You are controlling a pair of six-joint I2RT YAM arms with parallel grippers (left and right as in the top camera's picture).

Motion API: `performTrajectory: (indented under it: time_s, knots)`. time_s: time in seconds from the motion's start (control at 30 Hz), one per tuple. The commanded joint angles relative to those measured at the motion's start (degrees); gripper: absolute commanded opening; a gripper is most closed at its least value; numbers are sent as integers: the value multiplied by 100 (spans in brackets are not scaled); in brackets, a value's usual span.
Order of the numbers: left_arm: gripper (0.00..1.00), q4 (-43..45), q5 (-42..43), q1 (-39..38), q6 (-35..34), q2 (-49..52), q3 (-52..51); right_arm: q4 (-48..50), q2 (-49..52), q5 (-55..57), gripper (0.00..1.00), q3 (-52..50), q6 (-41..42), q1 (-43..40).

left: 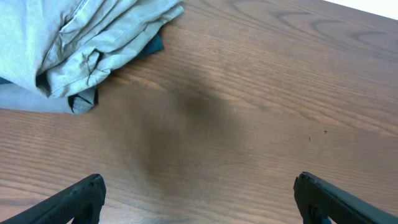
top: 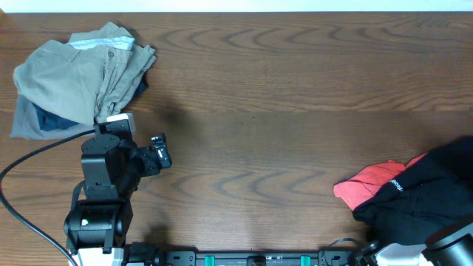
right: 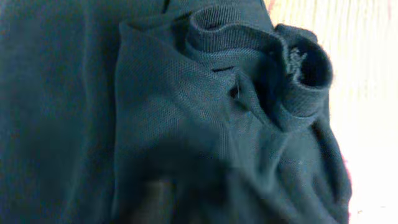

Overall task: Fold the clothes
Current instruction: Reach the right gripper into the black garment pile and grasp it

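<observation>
Your left pincer (left: 199, 185) hangs released over the table (left: 261, 93), near the khaki garment (left: 93, 37). Your right pincer is close on the black shirt (right: 217, 124), grip I cannot tell.

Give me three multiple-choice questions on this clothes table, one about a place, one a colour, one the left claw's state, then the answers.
1. Seen from overhead, where is the khaki pile?
A) far left corner
B) table centre
C) near right edge

2. What colour garment shows at the black shirt's left edge?
A) green
B) yellow
C) red

3. How is the left claw?
A) shut on khaki
B) open, holding nothing
C) shut on the black shirt

1 A: it lies at the overhead view's top left.
2 C: a red garment pokes out there.
3 B: its jaws stand wide apart over bare table.
</observation>
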Motion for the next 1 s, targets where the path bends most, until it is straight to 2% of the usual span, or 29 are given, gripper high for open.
performTrajectory:
  time_s: [0.0, 0.13, 0.4, 0.43, 0.47, 0.5, 0.53, 0.7, 0.77, 0.9, 0.93, 0.97]
  knots:
    - [98, -2, 72, -22, -24, -4, 111, 103, 17, 37, 6, 105, -39, -68]
    - [98, 2, 72, -22, -24, -4, 111, 146, 15, -7, 1, 105, -42, -72]
    - [98, 0, 70, -22, -24, -4, 111, 15, -94, -588, 1, 168, -258, -52]
    - [98, -2, 70, -22, -24, -4, 111, -33, -96, -588, 6, 168, -256, -61]
    - [98, -2, 70, -22, -22, -4, 111, -96, -94, -584, 24, 168, -258, -63]
    - [98, -2, 72, -22, -24, -4, 111, -125, -92, -564, 38, 168, -260, -66]
    - [98, -2, 70, -22, -24, -4, 111, -138, -83, -498, 46, 164, -262, -66]
    - [98, -4, 72, -22, -24, -4, 111, -114, 15, -428, 57, 162, -260, -66]
    - [98, -7, 72, -22, -24, -4, 111, -90, 83, -411, 55, 162, -260, -68]
    - [98, -7, 72, -22, -24, -4, 111, -37, 251, -411, 42, 162, -260, -68]
    - [98, -4, 72, -22, -24, -4, 111, -26, 297, -413, 36, 162, -260, -68]
    - [98, -4, 72, -22, -24, -4, 111, -24, 328, -413, 24, 162, -258, -68]
